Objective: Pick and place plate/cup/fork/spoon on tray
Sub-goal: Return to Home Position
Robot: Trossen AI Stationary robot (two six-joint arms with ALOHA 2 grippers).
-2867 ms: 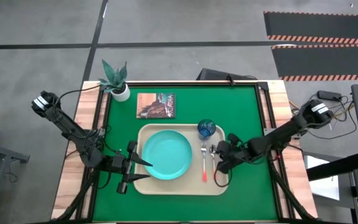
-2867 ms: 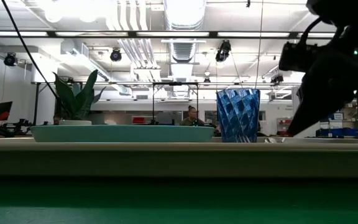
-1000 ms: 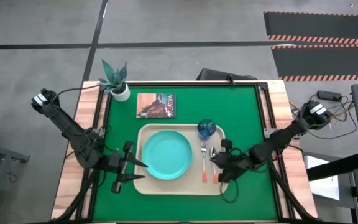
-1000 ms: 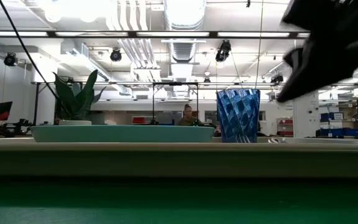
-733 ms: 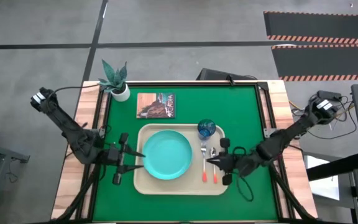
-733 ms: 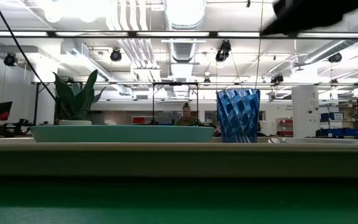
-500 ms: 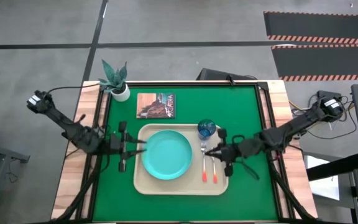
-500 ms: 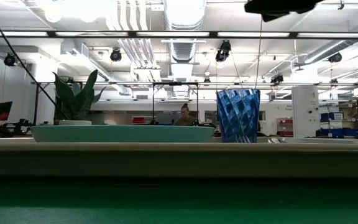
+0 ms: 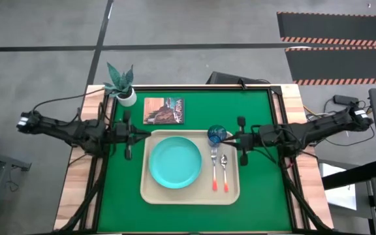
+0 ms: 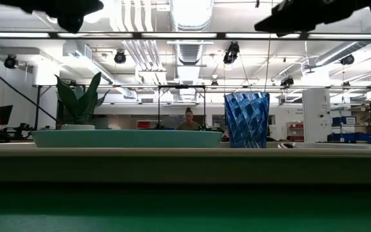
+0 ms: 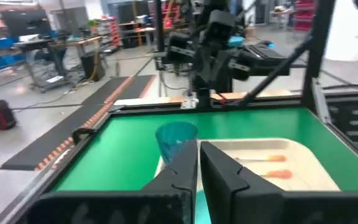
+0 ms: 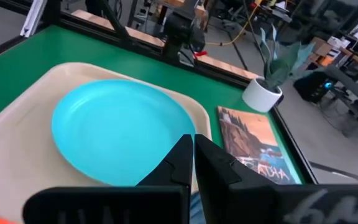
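The beige tray (image 9: 147, 193) holds all four things. The turquoise plate (image 9: 173, 162) lies on its left half. The blue cup (image 9: 216, 135) stands upright at its far right corner. The fork (image 9: 214, 168) and the spoon (image 9: 225, 173) lie side by side to the right of the plate, red-orange handles toward the near edge. My left gripper (image 9: 147, 135) hangs shut and empty above the tray's far left corner, pointing level toward the table's right. My right gripper (image 9: 231, 138) hangs shut and empty just right of the cup, pointing toward the table's left.
A white pot with a green plant (image 9: 124, 91) stands at the far left corner. A brown picture card (image 9: 164, 110) lies beyond the tray. Bare green mat (image 9: 260, 189) lies to the tray's right and left. In the low view a person (image 10: 187, 120) shows far behind the table.
Both grippers have drawn back from the tray's near half toward the table's far edge, and the right one has risen. Both have tipped from slanting down to about level. The left gripper has shut its fingers. Plate, cup, fork and spoon have kept still.
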